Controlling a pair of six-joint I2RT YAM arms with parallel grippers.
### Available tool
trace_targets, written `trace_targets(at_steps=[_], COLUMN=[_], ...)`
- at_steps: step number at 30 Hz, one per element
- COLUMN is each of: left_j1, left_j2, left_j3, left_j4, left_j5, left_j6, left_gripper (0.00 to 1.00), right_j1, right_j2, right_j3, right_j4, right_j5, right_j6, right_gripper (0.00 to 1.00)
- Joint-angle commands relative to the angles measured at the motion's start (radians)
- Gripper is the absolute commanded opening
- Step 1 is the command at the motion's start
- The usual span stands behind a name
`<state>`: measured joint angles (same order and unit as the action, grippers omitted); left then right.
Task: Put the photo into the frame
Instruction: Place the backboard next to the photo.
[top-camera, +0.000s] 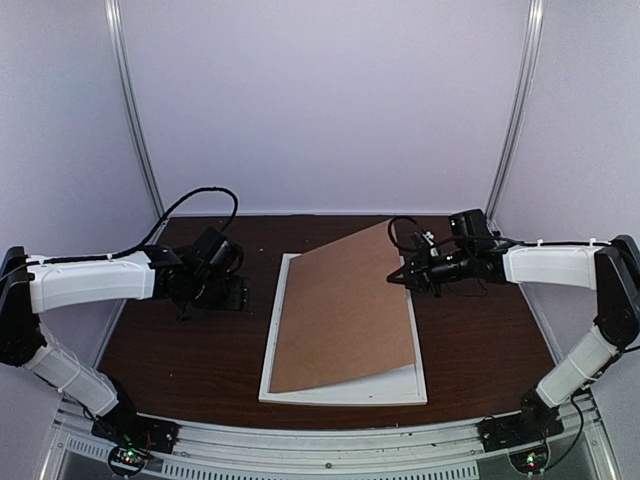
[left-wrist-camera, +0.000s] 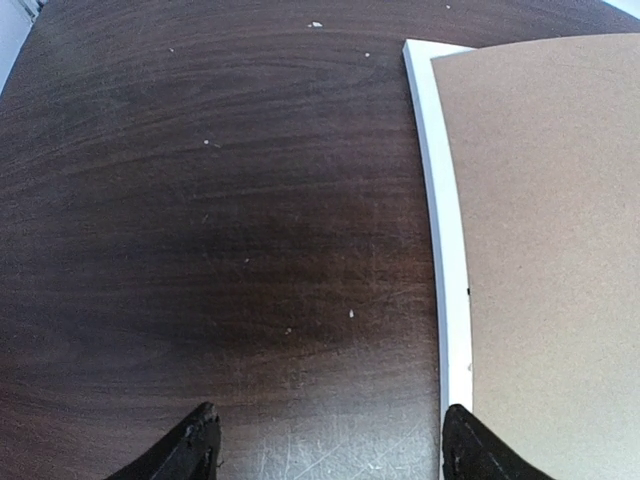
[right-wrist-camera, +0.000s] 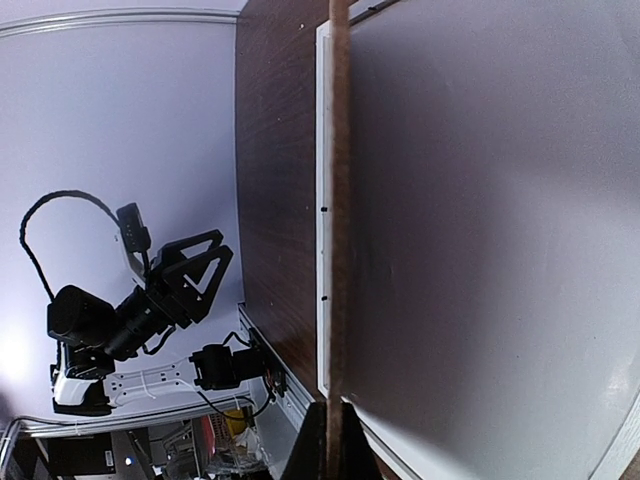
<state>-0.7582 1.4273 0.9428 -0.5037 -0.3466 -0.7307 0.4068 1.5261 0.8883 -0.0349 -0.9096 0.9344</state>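
Frame opened, photo not yet in.
The right tool (top-camera: 395, 279) is clenched on the raised brown backing board (top-camera: 345, 310) above the white frame (top-camera: 345, 392), mid-tabletop (top-camera: 180, 350). The left tool (left-wrist-camera: 332, 445) is released and empty, and the photo is unseen.

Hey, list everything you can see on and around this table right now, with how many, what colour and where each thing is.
frame: one, white, lying flat mid-table.
backing board: one, brown, over the frame, tilted, right edge raised.
table: one, dark brown wood, under everything.
back wall: one, pale, behind the table.
left tool: one, black, open, above bare table left of the frame.
right tool: one, black, shut on the backing board's raised right edge.
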Motion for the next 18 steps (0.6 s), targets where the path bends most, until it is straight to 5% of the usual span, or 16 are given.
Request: trace_targets(at_steps=[1, 18], left_j1=[0.006, 0.006], left_j2=[0.010, 0.016], left_j3=[0.025, 0.031], left_j4=[0.004, 0.000], left_j5=[0.003, 0.008], left_j6=[0.013, 0.017], left_gripper=[0.77, 0.77], right_j1=[-0.008, -0.009], right_j2=[-0.043, 0.020], right_j3=[-0.010, -0.011], right_j4=[0.011, 0.033], right_j5=[-0.041, -0.037], right_j6=[0.003, -0.021], right_gripper=[0.00, 0.00])
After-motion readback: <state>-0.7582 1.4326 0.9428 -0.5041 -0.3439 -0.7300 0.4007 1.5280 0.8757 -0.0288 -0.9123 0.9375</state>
